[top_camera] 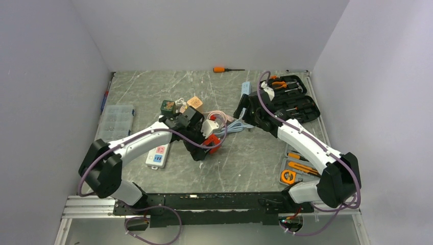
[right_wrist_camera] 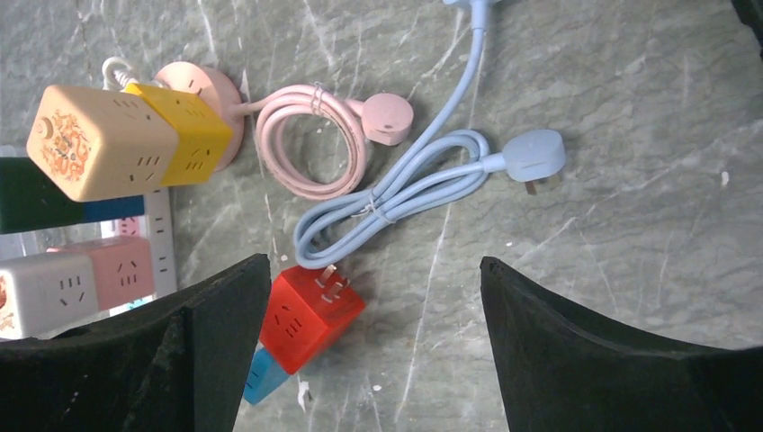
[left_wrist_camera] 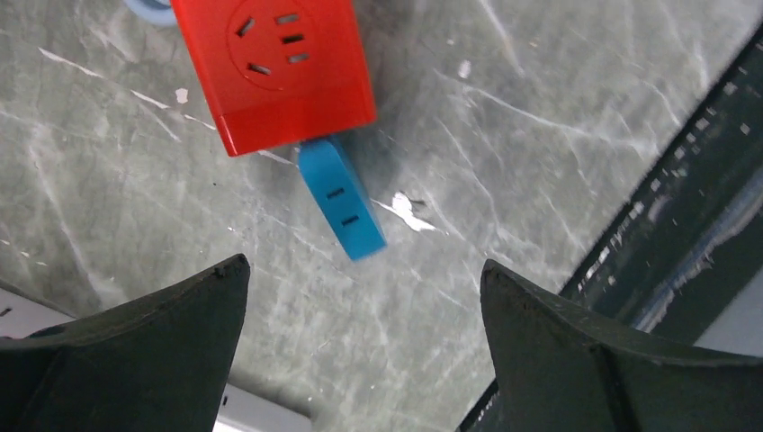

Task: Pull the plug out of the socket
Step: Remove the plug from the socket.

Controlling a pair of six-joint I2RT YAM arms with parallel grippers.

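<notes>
The white power strip point(top_camera: 158, 154) with pink and blue outlets lies on the table under my left forearm; a bit of it shows in the left wrist view point(left_wrist_camera: 261, 412) and in the right wrist view point(right_wrist_camera: 160, 236). A red cube plug point(top_camera: 214, 142) with a blue piece on it lies loose on the table, apart from the strip. Its prongs point up in the right wrist view point(right_wrist_camera: 310, 315). My left gripper point(left_wrist_camera: 364, 279) is open and empty just to the left of the red cube point(left_wrist_camera: 279, 63), above the blue piece point(left_wrist_camera: 342, 198). My right gripper point(right_wrist_camera: 373, 270) is open and empty above the table behind the cube.
A pink disc with coiled cable point(right_wrist_camera: 202, 99), a light blue cord with plug point(right_wrist_camera: 535, 153) and beige and yellow cube outlets point(right_wrist_camera: 117, 135) lie behind the red cube. An open tool case point(top_camera: 293, 99), an orange screwdriver point(top_camera: 227, 69), a clear parts box point(top_camera: 116, 120) and orange tools point(top_camera: 296, 171) sit around the edges.
</notes>
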